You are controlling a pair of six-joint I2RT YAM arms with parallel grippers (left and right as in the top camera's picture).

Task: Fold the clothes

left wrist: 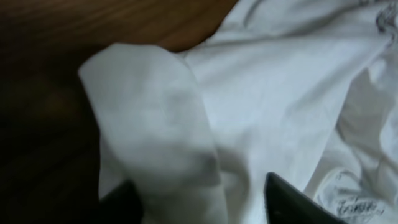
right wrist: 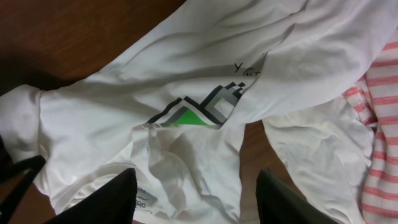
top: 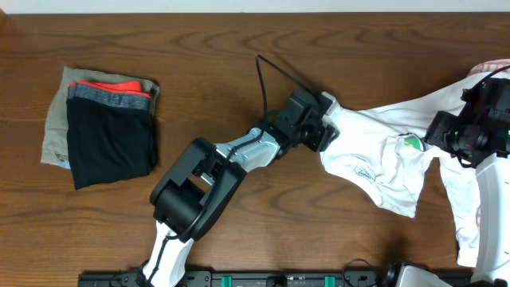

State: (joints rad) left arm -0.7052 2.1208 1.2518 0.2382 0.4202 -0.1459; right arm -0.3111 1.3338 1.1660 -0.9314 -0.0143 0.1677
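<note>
Overhead, the white shirt [top: 374,151] lies crumpled and unfolded, stretched between the two claws, its green-and-black chest print [top: 410,143] half buried in a crease just short of the right claw [right wrist: 196,199]. The step in hand looks like the opening one: getting hold of the garment so it can be spread flat before any fold.

The left claw [top: 327,130] sits at the shirt's near corner with a rounded lump of cloth between its fingers [left wrist: 292,199], which stand partly apart; whether they have pinched it I cannot tell. The right claw hangs over the print with its jaws well apart and nothing between them (the cloth lies below it).

Next, I judge, each claw needs a firm pinch on an opposite edge, then a pull apart to take out the wrinkles.

A white orange-striped garment [right wrist: 379,124] lies just beyond the right claw, touching the shirt, and might get dragged along. Behind the left claw the table [top: 239,64] is bare wood as far as a folded stack [top: 107,127], well apart.
</note>
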